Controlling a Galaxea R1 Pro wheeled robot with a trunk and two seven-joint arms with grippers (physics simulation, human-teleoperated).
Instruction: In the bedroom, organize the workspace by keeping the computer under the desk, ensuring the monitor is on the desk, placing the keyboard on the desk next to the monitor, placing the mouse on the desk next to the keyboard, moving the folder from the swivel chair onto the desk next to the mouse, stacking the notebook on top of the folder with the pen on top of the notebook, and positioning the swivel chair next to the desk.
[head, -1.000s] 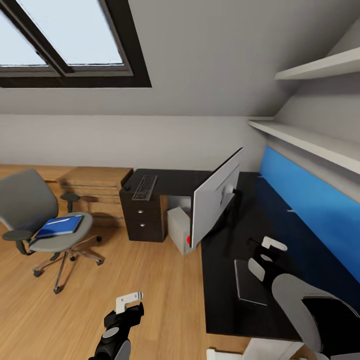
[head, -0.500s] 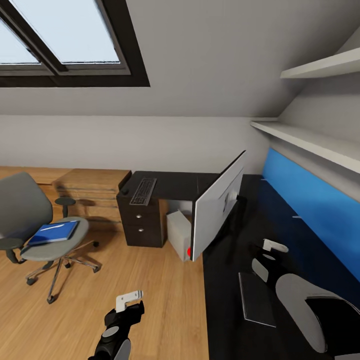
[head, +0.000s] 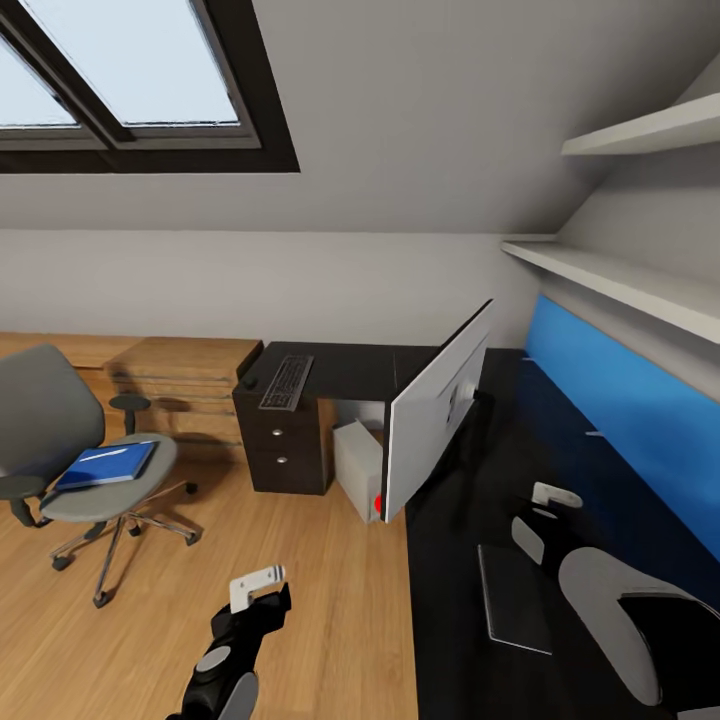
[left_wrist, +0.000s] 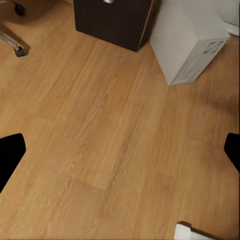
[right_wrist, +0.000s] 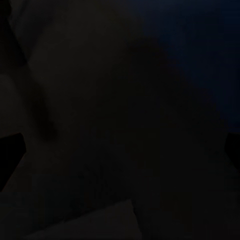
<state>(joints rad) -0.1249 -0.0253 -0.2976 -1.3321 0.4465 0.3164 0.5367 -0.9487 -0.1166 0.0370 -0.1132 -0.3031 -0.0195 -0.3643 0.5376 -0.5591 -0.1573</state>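
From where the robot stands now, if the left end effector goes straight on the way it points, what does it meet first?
Most likely the bare wood floor: the left wrist view, looking along the left end effector, centres on floorboards. The computer and the dark drawer cabinet lie farther off, away from that line. Depth is uncertain.

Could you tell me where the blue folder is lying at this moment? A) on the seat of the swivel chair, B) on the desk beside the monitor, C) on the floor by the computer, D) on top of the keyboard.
A: in the head view the blue folder lies flat on the seat of the swivel chair, away from the desk.
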